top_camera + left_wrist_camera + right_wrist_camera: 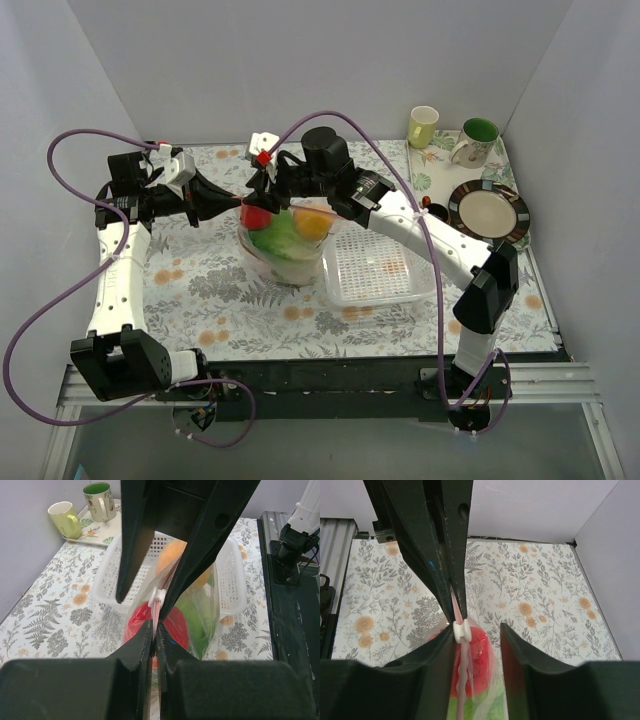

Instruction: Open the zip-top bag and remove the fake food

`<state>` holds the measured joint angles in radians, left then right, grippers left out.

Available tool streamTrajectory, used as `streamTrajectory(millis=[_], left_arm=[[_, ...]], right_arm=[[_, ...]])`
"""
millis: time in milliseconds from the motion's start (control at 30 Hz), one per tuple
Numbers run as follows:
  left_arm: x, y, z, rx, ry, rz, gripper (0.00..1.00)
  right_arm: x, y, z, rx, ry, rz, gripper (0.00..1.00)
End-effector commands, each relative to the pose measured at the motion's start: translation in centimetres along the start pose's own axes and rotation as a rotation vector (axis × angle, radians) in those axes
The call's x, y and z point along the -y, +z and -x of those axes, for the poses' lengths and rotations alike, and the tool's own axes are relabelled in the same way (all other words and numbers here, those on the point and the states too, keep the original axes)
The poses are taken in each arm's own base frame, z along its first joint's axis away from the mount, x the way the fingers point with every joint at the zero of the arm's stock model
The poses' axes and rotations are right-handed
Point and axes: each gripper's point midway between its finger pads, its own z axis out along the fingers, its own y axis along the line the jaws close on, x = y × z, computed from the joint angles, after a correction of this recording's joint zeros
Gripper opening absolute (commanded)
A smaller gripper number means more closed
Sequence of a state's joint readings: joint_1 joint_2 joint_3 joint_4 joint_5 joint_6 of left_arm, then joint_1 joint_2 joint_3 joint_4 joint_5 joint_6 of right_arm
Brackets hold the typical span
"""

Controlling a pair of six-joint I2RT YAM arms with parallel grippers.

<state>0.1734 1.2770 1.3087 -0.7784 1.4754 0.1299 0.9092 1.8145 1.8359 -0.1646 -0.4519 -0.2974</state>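
Plastic zip-top bag [290, 268] pinched by left gripper [155, 630]; right gripper [477, 635] spread; fake food [283, 236] half-hidden.

In the top view the zip-top bag [285, 262] is seen from high above its near side, at a distance. By the left wrist view it is met close up from its left, the basket [107, 580] lying beyond it. By the right wrist view it is looked down on from its right, very near. The bag is shared by all three.
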Motion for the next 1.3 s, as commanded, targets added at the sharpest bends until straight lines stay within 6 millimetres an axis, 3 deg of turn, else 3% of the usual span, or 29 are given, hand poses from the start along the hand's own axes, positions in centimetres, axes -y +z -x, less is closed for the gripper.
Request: streamTrajectory(millis=[0,67,167,400,600,633,700,733,800,833,867,900,933,967,1000,1133,1267], left_arm=[[3.5,0.3,3.4,0.129,0.028,-0.14,0.0],[3.6,0.2,3.3,0.129,0.026,-0.138,0.0],[3.5,0.2,3.3,0.127,0.026,-0.136,0.0],[3.3,0.2,3.1,0.122,0.022,-0.131,0.0],[2.8,0.3,2.8,0.095,0.028,-0.105,0.0],[2.6,0.2,2.8,0.091,0.032,-0.098,0.0],[2.0,0.2,2.2,0.075,0.025,-0.082,0.0],[1.8,0.3,2.0,0.068,0.016,-0.076,0.0],[1.0,0.3,2.0,0.063,0.01,-0.068,0.0],[0.7,0.2,1.9,0.062,0.017,-0.065,0.0],[0.4,0.2,2.2,0.062,0.02,-0.062,0.0],[0.3,0.2,2.3,0.063,0.005,-0.064,0.0],[-0.2,0.1,2.6,0.064,0.024,-0.06,0.0],[-0.4,-0.1,2.7,0.063,0.03,-0.052,0.0],[-0.6,-0.2,2.8,0.062,0.035,-0.046,0.0],[-2.0,-1.0,3.0,0.053,0.053,0.001,0.0],[-3.4,-2.5,3.3,0.051,0.061,0.052,0.0]], right_arm=[[0.4,-1.7,4.0,0.085,-0.067,-0.026,0.41],[0.2,-1.8,4.1,0.088,-0.068,-0.02,0.3],[0.3,-1.9,4.2,0.089,-0.076,-0.026,0.22],[0.5,-2.8,5.5,0.107,-0.11,-0.05,0.15],[0.5,-4.1,4.8,0.079,-0.123,-0.086,0.04],[0.3,-4.1,3.2,0.048,-0.112,-0.085,0.04],[0.3,-5.4,3.1,0.037,-0.123,-0.116,0.08],[0.1,-5.7,1.0,-0.003,-0.107,-0.12,0.09],[0.2,-7.5,1.1,0.008,-0.109,-0.159,0.1],[0.5,-8.2,0.5,0.0,-0.1,-0.178,0.1],[0.3,-8.7,-1.4,-0.03,-0.078,-0.182,0.1],[0.3,-9.9,-0.6,-0.008,-0.077,-0.202,0.1],[0.9,-10.9,-1.1,-0.012,-0.066,-0.229,0.11],[0.7,-11.4,-3.2,-0.045,-0.04,-0.231,0.11],[0.7,-12.6,-2.8,-0.029,-0.034,-0.252,0.11],[1.3,-16.0,-5.4,-0.041,0.016,-0.327,0.11],[1.0,-17.8,-6.8,-0.043,0.045,-0.364,0.1]])
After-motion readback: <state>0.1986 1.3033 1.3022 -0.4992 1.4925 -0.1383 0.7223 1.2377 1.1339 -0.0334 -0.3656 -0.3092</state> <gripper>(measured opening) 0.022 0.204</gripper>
